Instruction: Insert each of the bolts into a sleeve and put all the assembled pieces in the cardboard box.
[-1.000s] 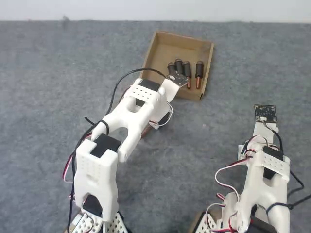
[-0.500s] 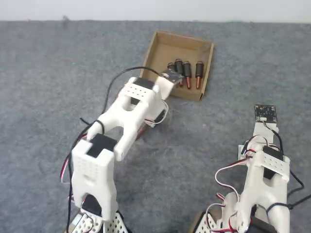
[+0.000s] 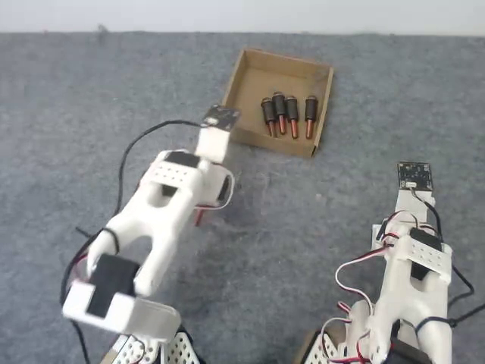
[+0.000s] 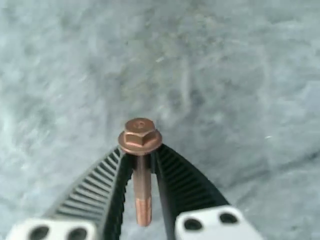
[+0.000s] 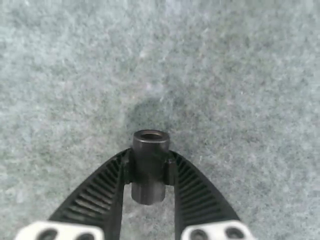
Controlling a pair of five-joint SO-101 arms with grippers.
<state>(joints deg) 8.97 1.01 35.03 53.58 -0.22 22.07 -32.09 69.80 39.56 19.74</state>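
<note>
No readable text, labels, brands, numbers or signs anywhere.

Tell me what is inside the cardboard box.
Inside the cardboard box lie four assembled pieces side by side, black sleeves with copper bolt ends sticking out. How far each bolt sits inside its sleeve is covered.
</note>
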